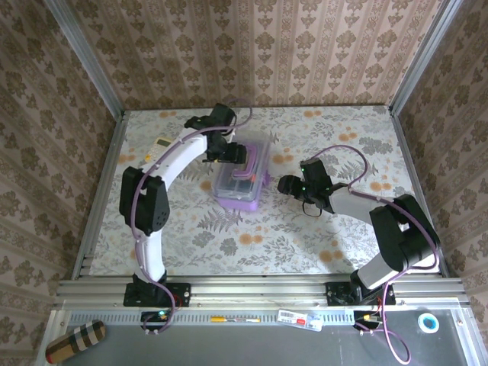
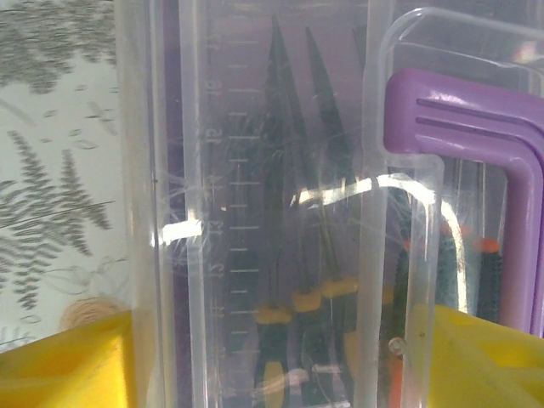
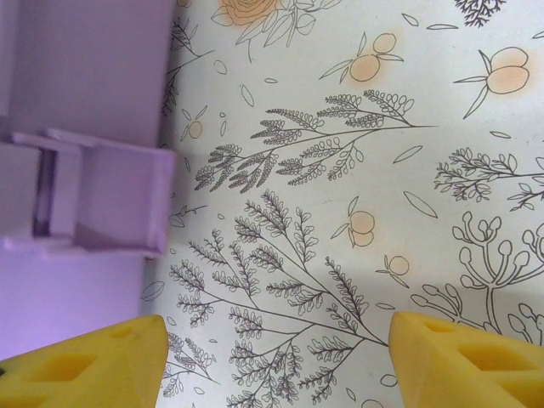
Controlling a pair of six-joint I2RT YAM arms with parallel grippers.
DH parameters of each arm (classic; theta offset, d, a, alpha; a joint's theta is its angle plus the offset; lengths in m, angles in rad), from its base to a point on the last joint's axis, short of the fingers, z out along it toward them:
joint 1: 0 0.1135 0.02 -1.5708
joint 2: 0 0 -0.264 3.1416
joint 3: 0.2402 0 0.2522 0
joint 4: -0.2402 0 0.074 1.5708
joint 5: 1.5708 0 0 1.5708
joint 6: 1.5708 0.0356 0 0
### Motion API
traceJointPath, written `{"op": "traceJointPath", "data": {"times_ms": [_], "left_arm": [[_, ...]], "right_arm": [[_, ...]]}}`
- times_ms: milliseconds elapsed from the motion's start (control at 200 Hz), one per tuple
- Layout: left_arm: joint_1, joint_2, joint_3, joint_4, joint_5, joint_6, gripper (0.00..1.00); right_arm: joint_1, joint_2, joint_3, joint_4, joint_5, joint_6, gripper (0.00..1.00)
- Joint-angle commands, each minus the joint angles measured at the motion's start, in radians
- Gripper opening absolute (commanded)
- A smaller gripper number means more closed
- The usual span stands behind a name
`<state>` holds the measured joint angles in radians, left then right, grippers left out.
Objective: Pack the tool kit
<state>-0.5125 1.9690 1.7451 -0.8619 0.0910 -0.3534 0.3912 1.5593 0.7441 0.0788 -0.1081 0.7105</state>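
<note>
While the left end effector straddles the glossy clear lid of the rectangular purple plastic case, grip unclear, the right end effector gapes open, blocky purple latch just left.

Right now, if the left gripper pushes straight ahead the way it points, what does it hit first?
The clear lid of the purple case, square ahead of the left gripper; tools lie beneath it. It looks very close, though depth is unclear.

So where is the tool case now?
Top view: the purple tool case sits mid-table, left hand at its far end, right hand just right of it.
</note>
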Motion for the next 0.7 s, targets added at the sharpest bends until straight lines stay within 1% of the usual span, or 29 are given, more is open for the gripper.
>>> {"op": "traceJointPath", "data": {"times_ms": [0,200,315,460,480,575,620,695], "left_arm": [[0.046,0.042,-0.071,-0.035,-0.045,-0.05,0.68],[0.049,0.066,-0.055,-0.021,-0.022,-0.02,0.68],[0.049,0.084,-0.054,-0.014,-0.022,0.014,0.68],[0.049,0.087,-0.075,0.018,0.019,0.032,0.68],[0.075,0.087,-0.076,0.021,0.024,0.034,0.68],[0.079,0.082,-0.084,0.027,0.035,0.041,0.68],[0.079,0.079,-0.094,0.035,0.029,0.048,0.67],[0.079,0.084,-0.103,0.036,-0.015,0.067,0.67]], "right_arm": [[-0.002,-0.028,-0.02,-0.013,0.029,-0.011,0.71],[-0.003,-0.027,-0.031,0.003,0.02,-0.019,0.73],[-0.016,-0.001,-0.038,0.04,-0.033,-0.01,0.74],[-0.038,0.048,-0.013,0.086,-0.179,0.004,0.74],[-0.04,0.053,-0.008,0.091,-0.197,0.005,0.75],[-0.055,0.089,0.02,0.127,-0.301,0.024,0.76],[-0.062,0.113,0.033,0.157,-0.363,0.044,0.77],[-0.078,0.16,0.05,0.239,-0.46,0.096,0.78]]}}
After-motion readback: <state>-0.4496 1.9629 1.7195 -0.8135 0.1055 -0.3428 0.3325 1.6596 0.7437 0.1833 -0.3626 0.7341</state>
